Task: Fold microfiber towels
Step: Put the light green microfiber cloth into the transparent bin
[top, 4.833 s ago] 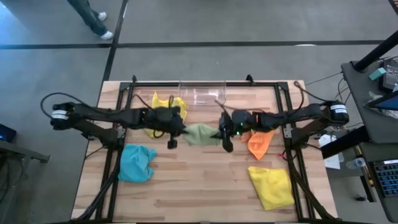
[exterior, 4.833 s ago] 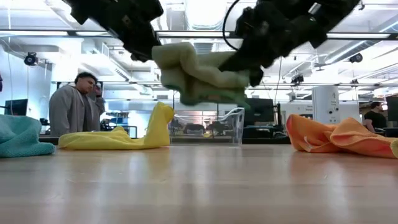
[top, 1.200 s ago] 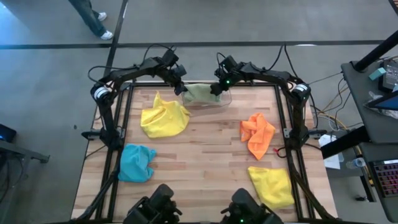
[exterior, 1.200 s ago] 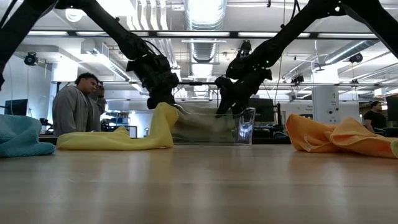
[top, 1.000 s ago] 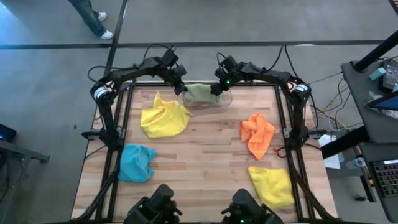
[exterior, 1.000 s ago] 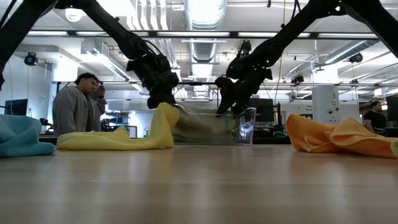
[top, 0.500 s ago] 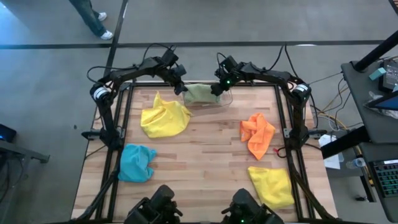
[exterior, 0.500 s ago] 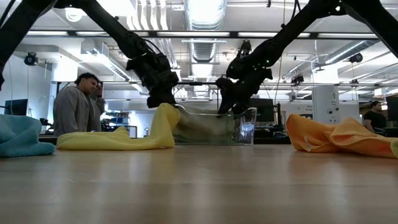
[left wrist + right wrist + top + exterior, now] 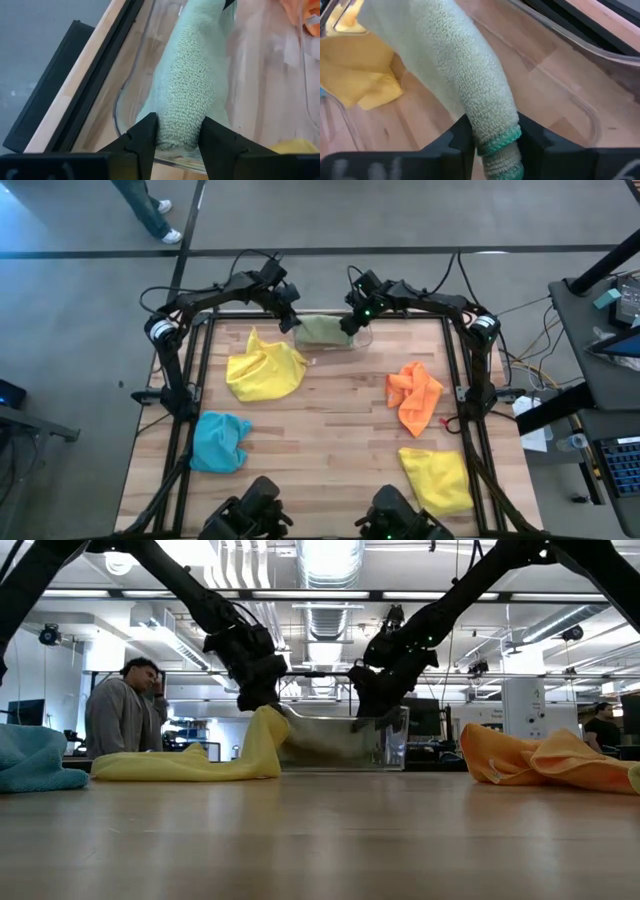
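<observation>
With both my left pincer [image 9: 177,135] and right pincer [image 9: 492,137] clamped on the folded pale green towel [image 9: 322,330] inside the clear bin [image 9: 392,745], I'd lower it flat, then release both ends together.

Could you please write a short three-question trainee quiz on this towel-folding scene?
1. True or false: both pincers grip the pale green towel.
2. Where is that towel? A) in the clear bin B) flat mid-table C) on the floor
3. Which towel colour appears twice?

Key:
1. True: left pincer and right pincer each pinch one end.
2. A
3. Yellow: one beside the bin, one at the table's near right corner.
</observation>
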Controlling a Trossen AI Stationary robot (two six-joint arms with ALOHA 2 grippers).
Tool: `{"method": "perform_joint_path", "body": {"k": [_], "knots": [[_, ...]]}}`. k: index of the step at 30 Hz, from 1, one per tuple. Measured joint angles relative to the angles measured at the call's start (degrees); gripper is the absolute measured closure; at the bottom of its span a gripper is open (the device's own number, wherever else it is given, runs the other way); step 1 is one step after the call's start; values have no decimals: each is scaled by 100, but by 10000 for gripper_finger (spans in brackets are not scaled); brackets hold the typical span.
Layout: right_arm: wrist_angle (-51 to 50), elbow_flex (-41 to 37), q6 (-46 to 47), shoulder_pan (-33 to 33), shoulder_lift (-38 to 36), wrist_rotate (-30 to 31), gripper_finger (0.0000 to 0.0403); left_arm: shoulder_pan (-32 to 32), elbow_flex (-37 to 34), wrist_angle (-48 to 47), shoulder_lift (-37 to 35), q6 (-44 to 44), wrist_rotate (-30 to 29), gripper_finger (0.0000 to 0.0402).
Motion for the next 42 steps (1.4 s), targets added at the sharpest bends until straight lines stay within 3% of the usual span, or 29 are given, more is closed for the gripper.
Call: {"method": "perform_joint_path", "body": {"k": [12, 20, 32, 42], "knots": [[-8, 0, -140, 94, -2, 97, 376, 4, -4, 140, 0, 43, -86, 278], [-7, 0, -195, 96, -4, 74, 378, -20, -9, 205, 0, 327, -97, 272], [-16, 7, -148, 131, -4, 37, 380, -44, -9, 229, -50, 312, -296, 192], [-86, 7, -52, 241, -7, -33, 380, -57, -9, 223, -456, 321, -898, 186]]}}
